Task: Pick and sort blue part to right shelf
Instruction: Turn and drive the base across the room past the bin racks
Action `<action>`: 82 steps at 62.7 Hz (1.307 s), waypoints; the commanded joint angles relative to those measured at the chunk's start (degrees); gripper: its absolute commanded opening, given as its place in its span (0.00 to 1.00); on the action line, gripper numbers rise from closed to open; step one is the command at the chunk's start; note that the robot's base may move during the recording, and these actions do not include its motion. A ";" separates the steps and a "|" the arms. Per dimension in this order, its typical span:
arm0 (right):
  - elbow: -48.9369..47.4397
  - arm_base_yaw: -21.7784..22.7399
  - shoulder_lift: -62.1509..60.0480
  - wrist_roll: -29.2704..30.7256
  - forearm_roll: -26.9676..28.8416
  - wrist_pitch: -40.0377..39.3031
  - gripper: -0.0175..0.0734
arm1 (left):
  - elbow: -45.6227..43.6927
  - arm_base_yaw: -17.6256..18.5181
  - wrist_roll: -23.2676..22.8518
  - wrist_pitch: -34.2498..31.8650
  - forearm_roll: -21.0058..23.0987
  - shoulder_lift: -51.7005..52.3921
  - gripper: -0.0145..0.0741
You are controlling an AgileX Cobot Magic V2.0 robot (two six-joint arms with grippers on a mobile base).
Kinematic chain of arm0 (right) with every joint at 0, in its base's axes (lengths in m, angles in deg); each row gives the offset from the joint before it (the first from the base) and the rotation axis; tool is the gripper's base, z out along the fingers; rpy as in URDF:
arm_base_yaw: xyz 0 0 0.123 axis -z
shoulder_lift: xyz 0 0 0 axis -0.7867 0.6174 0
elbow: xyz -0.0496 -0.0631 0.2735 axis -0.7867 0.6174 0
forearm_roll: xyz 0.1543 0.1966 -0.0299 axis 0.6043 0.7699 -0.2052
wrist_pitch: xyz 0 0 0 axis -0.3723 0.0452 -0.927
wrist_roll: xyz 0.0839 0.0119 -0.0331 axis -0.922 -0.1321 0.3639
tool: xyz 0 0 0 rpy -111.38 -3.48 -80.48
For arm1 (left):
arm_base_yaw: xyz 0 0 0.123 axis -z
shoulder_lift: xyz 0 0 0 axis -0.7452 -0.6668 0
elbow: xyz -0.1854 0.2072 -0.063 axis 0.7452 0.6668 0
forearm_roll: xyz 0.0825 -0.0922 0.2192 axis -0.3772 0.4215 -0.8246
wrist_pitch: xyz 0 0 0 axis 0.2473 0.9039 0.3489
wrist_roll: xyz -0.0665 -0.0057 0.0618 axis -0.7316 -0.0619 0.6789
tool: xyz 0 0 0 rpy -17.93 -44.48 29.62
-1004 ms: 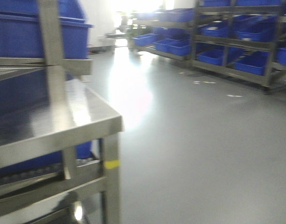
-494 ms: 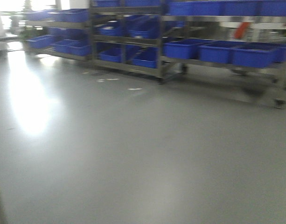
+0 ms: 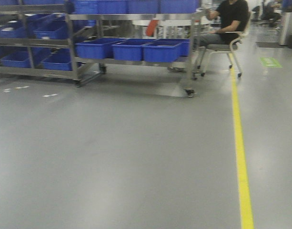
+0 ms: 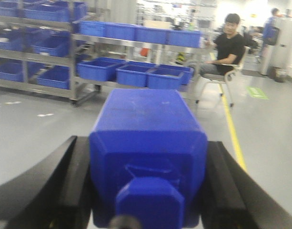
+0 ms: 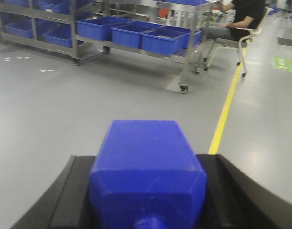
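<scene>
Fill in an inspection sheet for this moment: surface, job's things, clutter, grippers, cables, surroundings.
Surface: grey floor; no table in view.
Job's things: blue part between the left gripper fingers; second part in the right gripper; shelf with blue bins ahead.
Clutter: small white marks on the floor.
Grippers: each shut on its part.
Cables: nothing seen.
Surroundings: yellow line on the floor; person seated on a chair beside the shelf.
</scene>
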 commanded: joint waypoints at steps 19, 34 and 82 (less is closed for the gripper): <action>-1.60 0.26 0.47 -0.06 -0.68 -5.04 0.62 | -1.76 -0.10 0.10 -5.21 0.54 -0.55 0.58; -1.60 0.26 0.47 -0.06 -0.68 -5.04 0.62 | -1.76 -0.10 0.10 -5.21 0.54 -0.55 0.58; -1.60 0.26 0.47 -0.06 -0.68 -5.04 0.62 | -1.76 -0.10 0.10 -5.21 0.54 -0.55 0.58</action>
